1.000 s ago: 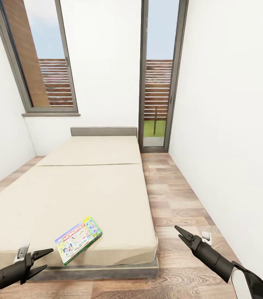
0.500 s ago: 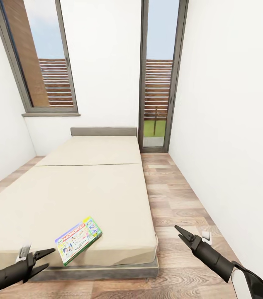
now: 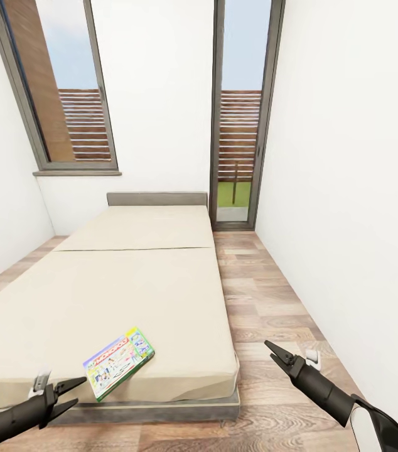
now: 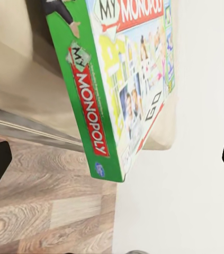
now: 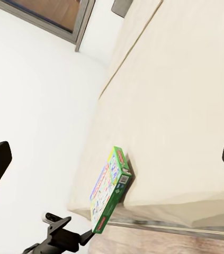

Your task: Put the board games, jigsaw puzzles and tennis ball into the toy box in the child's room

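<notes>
Just short of the foot of the bed (image 3: 142,276), the left gripper (image 3: 73,390) hangs with its jaws spread and nothing between them, aimed at the green-edged Monopoly board game (image 3: 118,362) that lies flat near the mattress's front edge, close to the fingertips but apart from them; the right gripper (image 3: 274,353) is likewise parted and empty, over the wooden floor (image 3: 274,314) beside the bed. Judging from this, the game is not yet grasped, so the pick-up and the carry to the toy box are still ahead.
</notes>
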`<state>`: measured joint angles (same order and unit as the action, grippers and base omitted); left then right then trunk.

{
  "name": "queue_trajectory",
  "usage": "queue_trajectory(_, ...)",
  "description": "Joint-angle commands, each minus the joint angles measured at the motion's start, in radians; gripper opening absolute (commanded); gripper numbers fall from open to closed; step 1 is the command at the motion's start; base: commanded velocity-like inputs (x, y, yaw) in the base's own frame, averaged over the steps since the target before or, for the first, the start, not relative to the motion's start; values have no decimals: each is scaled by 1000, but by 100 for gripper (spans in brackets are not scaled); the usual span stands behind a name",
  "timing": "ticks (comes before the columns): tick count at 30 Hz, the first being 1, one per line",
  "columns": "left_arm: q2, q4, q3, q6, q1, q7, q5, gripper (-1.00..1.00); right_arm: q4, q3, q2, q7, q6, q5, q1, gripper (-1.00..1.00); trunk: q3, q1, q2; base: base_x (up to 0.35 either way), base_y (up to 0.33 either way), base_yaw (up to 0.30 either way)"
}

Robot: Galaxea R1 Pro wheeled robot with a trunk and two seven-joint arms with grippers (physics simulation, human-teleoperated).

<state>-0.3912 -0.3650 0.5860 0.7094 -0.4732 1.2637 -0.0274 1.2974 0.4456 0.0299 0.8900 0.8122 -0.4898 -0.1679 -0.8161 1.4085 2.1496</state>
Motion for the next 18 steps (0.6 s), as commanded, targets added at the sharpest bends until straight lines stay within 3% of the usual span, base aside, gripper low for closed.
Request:
queue_trajectory(1, 1, 1, 5, 10, -1, 4, -3, 100, 0, 2, 1, 3, 5, 0, -1, 100, -1, 0, 0, 0, 0, 0)
queue_trajectory(18, 6, 4, 5, 11, -1, 6, -2, 100, 0, 2, 0, 3, 7, -2, -1, 100, -1, 0, 0, 0, -7, 0)
